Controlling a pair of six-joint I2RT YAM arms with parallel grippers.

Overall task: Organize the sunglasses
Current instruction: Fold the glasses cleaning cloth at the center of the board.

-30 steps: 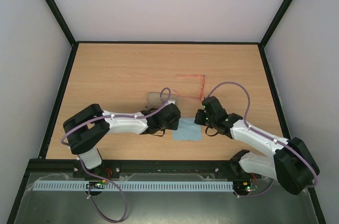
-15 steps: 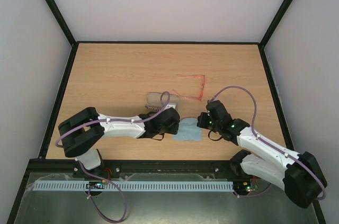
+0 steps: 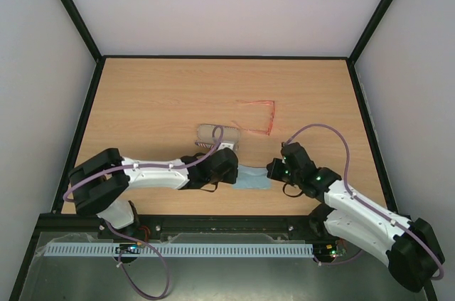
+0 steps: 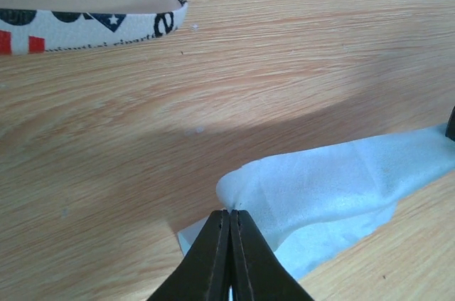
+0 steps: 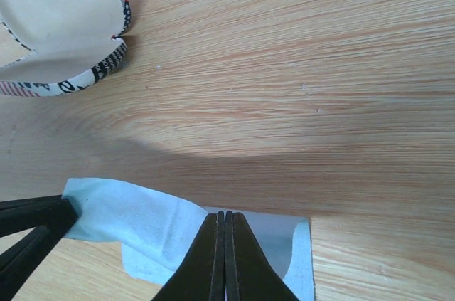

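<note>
The red wire-framed sunglasses (image 3: 259, 113) lie open on the table beyond both grippers and are out of both wrist views. The light blue cloth (image 3: 253, 178) lies between the grippers. My left gripper (image 3: 239, 171) is shut on the cloth's left fold (image 4: 334, 183), its tips (image 4: 231, 211) pinching a raised edge. My right gripper (image 3: 271, 169) is shut on the cloth's far edge (image 5: 149, 221) at its tips (image 5: 225, 214). The cloth is lifted and part folded between them.
The flag-patterned case (image 3: 216, 135) lies open just beyond the left gripper, left of the sunglasses. It shows in the left wrist view (image 4: 85, 16) and in the right wrist view (image 5: 60, 23). The left gripper's fingers (image 5: 28, 224) show at the lower left of the right wrist view.
Both grippers have drawn back toward the near edge, pulling the cloth's far edge over itself. The case, earlier partly covered by the left arm, now shows more fully. The sunglasses have not moved.
</note>
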